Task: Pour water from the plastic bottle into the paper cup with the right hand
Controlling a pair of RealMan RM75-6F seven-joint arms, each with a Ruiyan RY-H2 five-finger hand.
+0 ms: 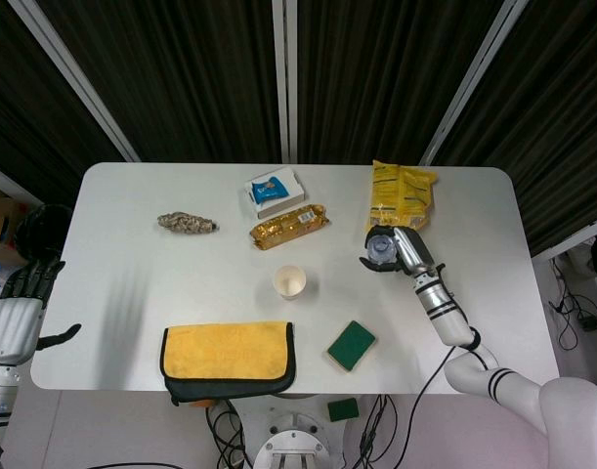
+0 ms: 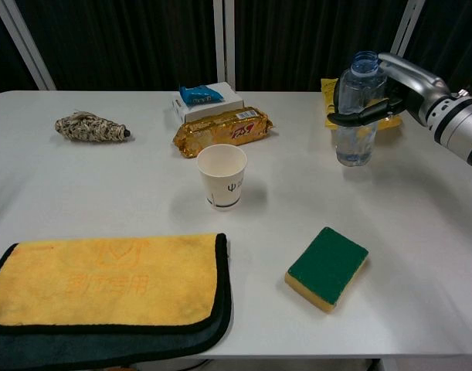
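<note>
My right hand (image 2: 390, 89) (image 1: 401, 249) grips a clear, uncapped plastic bottle (image 2: 357, 116) (image 1: 380, 249), which stands upright just above the table, right of centre. The bottle has some water in its lower part. A white paper cup (image 2: 222, 175) (image 1: 289, 282) stands open and upright at the table's middle, well to the left of the bottle. My left hand (image 1: 18, 308) hangs open off the table's left edge, holding nothing.
A green sponge (image 2: 327, 267) lies in front of the bottle. A yellow cloth (image 2: 104, 282) covers the near left. A gold snack pack (image 2: 222, 130), a white box (image 2: 206, 100), a yellow bag (image 1: 400, 195) and a woven object (image 2: 89, 127) lie along the far side.
</note>
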